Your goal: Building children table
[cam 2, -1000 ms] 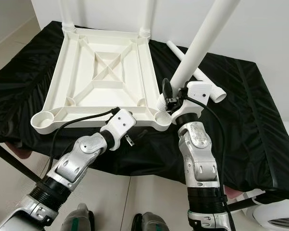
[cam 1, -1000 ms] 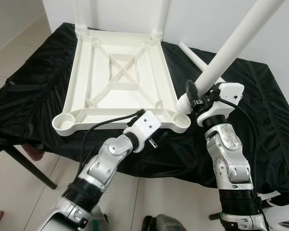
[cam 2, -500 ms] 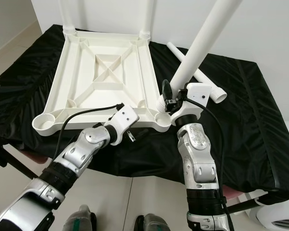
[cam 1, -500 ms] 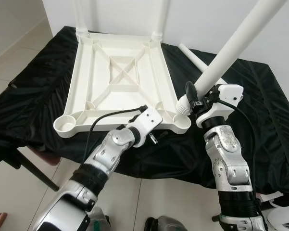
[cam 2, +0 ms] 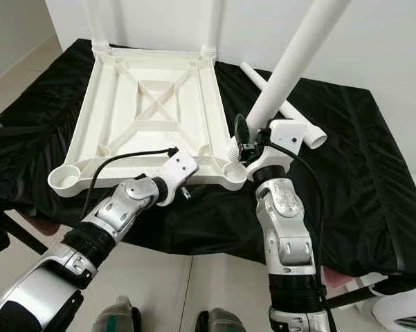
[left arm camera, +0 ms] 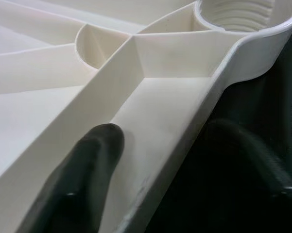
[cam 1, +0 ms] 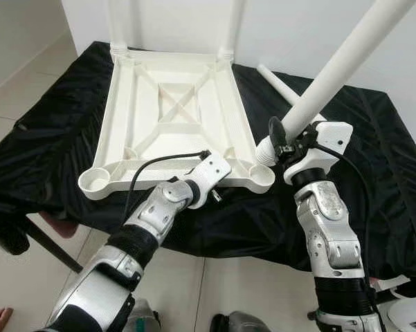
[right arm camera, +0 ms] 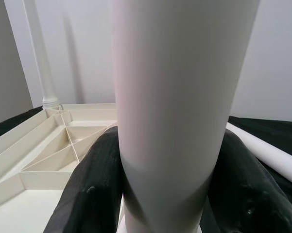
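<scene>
The white table top (cam 1: 105, 124) lies upside down on a black cloth. Two white legs (cam 1: 116, 21) stand in its far corners. My right gripper (cam 1: 280, 142) is shut on a third white leg (cam 1: 332, 76), low on its shaft. This leg tilts up to the right, its threaded end just beside the near right corner socket (cam 1: 261, 178). My left gripper (cam 1: 218, 194) is open at the top's near rim. In the left wrist view one finger (left arm camera: 82, 184) lies inside the rim and the other outside it, with the socket (left arm camera: 243, 14) ahead.
A loose white leg (cam 1: 277, 79) lies on the black cloth (cam 1: 374, 138) behind my right gripper. The cloth covers a table whose near edge drops to a tiled floor (cam 1: 28, 263). A white wall stands behind.
My left gripper has come down a little until its fingers straddle the near rim. The right gripper and its leg have barely moved.
</scene>
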{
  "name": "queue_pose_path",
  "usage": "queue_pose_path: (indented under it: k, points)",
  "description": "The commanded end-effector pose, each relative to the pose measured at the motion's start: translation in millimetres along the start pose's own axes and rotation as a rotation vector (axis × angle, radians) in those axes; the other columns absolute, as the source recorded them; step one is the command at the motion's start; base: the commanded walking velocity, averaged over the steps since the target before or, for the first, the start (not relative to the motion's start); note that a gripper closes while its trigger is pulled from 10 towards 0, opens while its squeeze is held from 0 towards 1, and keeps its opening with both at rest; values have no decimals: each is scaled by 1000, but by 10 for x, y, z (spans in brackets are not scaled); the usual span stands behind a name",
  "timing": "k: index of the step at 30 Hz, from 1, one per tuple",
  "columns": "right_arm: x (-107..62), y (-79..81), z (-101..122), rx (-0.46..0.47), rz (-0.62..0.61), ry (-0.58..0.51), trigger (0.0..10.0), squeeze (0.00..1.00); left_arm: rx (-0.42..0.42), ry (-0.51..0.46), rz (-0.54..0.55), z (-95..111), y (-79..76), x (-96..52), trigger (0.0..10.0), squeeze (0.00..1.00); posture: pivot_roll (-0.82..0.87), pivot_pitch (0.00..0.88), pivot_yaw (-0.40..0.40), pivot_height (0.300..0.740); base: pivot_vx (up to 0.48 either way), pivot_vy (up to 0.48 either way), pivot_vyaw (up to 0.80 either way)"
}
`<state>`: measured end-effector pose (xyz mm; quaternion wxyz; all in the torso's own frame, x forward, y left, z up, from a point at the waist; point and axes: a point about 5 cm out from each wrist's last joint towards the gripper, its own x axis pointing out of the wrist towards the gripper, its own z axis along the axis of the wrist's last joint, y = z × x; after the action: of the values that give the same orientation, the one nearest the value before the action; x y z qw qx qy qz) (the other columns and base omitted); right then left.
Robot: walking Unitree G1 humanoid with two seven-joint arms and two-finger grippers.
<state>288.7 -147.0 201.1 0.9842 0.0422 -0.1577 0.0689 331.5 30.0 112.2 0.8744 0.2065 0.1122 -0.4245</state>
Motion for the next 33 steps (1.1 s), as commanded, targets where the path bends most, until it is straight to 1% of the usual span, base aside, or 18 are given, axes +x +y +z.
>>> queue_pose_path:
  k: [1,3,4,6,7,8,9,10,11,12,17,19,23,25,32,33]
  points:
    - [-19,-6,15,-5,-4,-2,10000,0,-4,17,-144,-35,-70,4,0,0,3,27,-35,740,0,0,0]
    - [-34,-9,-18,-2,-3,17,10000,0,5,20,-154,-13,-35,10,0,0,3,31,-35,740,0,0,0]
    - [-37,-13,-31,-5,-5,26,10000,0,8,21,-156,-8,-25,10,2118,0,4,36,-35,740,0,0,0]
    - [-38,-16,-40,-7,-6,32,10000,0,11,23,-157,-5,-19,10,2118,0,4,36,-34,740,0,0,0]
    - [-37,-19,-55,-8,-7,45,10000,0,18,23,-164,-2,-13,5,4902,0,5,39,-35,740,0,0,0]
    - [-37,-19,-55,-8,-7,45,10000,0,18,23,-164,-2,-13,5,4902,0,5,39,-35,740,0,0,0]
    - [-35,-25,-74,-10,-11,61,10000,0,22,24,-174,-2,-7,1,6902,0,5,41,-34,740,0,0,0]
    - [-33,-33,-92,-12,-19,76,10000,0,28,23,-180,-1,-1,-5,9529,0,6,41,-34,740,0,0,0]
    - [-33,-33,-92,-12,-19,76,10000,0,28,23,-180,-1,-1,-5,9529,0,6,41,-34,740,0,0,0]
    - [-18,-50,-132,-21,-33,106,10000,0,36,22,-205,2,8,-21,10000,0,11,43,-35,740,0,0,0]
    - [0,-71,-162,-26,-45,125,10000,0,42,18,-220,7,17,-29,10000,0,13,44,-37,740,0,0,0]
    - [37,-125,-175,-48,-52,128,10000,0,51,23,-243,-8,17,-37,10000,0,15,45,-40,740,0,0,0]
    - [62,-158,-177,-65,-48,125,10000,0,61,27,-261,-20,7,-44,10000,0,16,43,-41,740,0,0,0]
    - [99,-207,-179,-77,-50,128,10000,0,91,31,-291,-26,-21,-51,10000,0,17,42,-43,740,0,0,0]
    - [121,-198,-174,-76,-29,137,10000,0,95,34,-287,-11,-8,-44,10000,0,17,42,-46,740,0,0,0]
    - [118,-181,-182,-65,-12,146,10000,0,97,34,-286,-6,-4,-42,10000,0,18,43,-47,740,0,0,0]
